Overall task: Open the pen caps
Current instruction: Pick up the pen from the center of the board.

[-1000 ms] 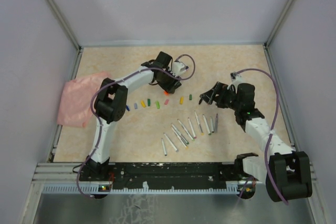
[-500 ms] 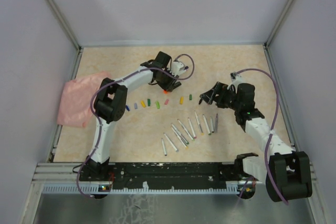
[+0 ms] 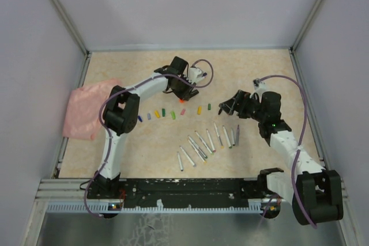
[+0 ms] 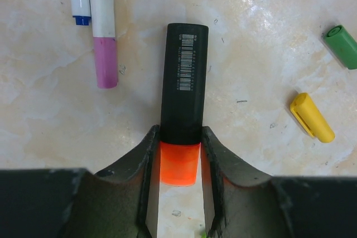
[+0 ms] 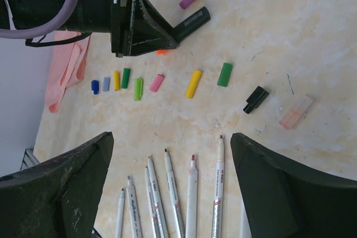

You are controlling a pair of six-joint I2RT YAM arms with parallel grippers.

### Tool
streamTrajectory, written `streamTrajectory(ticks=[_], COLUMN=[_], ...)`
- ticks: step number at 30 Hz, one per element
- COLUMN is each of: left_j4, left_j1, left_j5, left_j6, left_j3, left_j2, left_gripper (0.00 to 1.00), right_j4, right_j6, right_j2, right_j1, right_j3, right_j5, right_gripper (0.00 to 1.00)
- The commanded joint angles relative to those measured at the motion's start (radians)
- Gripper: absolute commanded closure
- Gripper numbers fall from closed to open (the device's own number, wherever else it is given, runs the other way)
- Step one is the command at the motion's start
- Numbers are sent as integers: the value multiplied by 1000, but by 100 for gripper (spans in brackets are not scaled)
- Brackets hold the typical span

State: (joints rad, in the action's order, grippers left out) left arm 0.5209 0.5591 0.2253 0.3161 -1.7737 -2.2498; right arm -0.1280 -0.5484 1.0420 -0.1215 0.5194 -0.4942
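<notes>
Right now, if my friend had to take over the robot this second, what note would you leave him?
Left hand: shut on the black highlighter, which is lying flat, gripping near its orange end.
Right hand: open, holding nothing, over the uncapped pens.
Done: many loose caps lie in a row beyond those pens.
Left: the highlighter, then the pink-capped pen beside it. The blue-ended pen next to that may need checking.
</notes>
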Motion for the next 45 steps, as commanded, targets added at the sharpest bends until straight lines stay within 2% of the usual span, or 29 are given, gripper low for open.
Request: streamTrajectory(ticks=[1,10,17,21,26,32,40,45], left_j4=[22,42,50,56,62,82,117,141], left_j1=[-16,-41,-43,-43,-42,-41,-35,-25], left_j5=[27,197,365,435,496,523,558,575], left_j6=[12,-58,-123,-159,-197,-213,-234,-239], left_j3=[-1,66,209,307,425,532,593,618], left_j2=[71,185,318,393,471,558,621,647], left_gripper=[100,100,100,100,100,100,100,100], right_j4=[-64,-133,-182,-99,55,207,270,259], right_j6=[32,110,372,550,796,1042,1273,1343], right_j2=[-40,-88,-173,-172,-120,-17,134,198], right_j1=[4,-29,-210,-278,-353,-461,-651,-716], right_j3=[23,15,-26,8,95,192,274,312], right_j5=[-49,-165,-128,-135,-154,-83,60,131], right_gripper=[14,21,21,20,20,21,25,28])
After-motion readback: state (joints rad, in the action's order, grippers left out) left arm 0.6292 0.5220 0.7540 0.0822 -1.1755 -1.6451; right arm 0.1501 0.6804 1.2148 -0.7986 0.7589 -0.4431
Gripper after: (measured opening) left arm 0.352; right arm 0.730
